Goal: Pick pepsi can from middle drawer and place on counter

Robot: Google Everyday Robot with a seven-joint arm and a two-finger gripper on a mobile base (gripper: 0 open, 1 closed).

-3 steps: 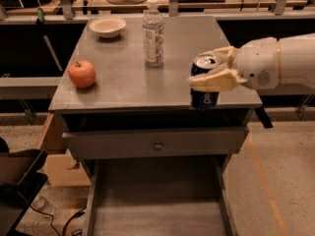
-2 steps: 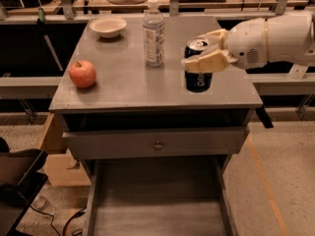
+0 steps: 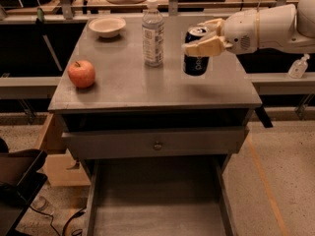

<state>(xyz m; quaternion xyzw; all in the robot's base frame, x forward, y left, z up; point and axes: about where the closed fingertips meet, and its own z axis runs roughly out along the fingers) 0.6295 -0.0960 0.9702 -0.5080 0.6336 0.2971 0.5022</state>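
The dark-blue pepsi can (image 3: 195,63) with a silver top is held upright over the right part of the grey counter (image 3: 128,82), just to the right of the water bottle. My gripper (image 3: 204,38) reaches in from the right on a white arm and is shut on the can's upper part, with tan fingers (image 3: 205,46) in front of and behind it. The can's base is above the counter surface; it does not touch. The middle drawer (image 3: 157,205) is pulled open below, and its visible grey floor holds nothing.
A clear water bottle (image 3: 153,33) stands just left of the can. A red apple (image 3: 81,73) lies at the counter's left. A white bowl (image 3: 107,26) sits at the back left. A closed drawer front with a round knob (image 3: 157,145) is above the open drawer.
The gripper has carried the can up and back from the counter's front right edge to further in over the counter, closer to the water bottle.
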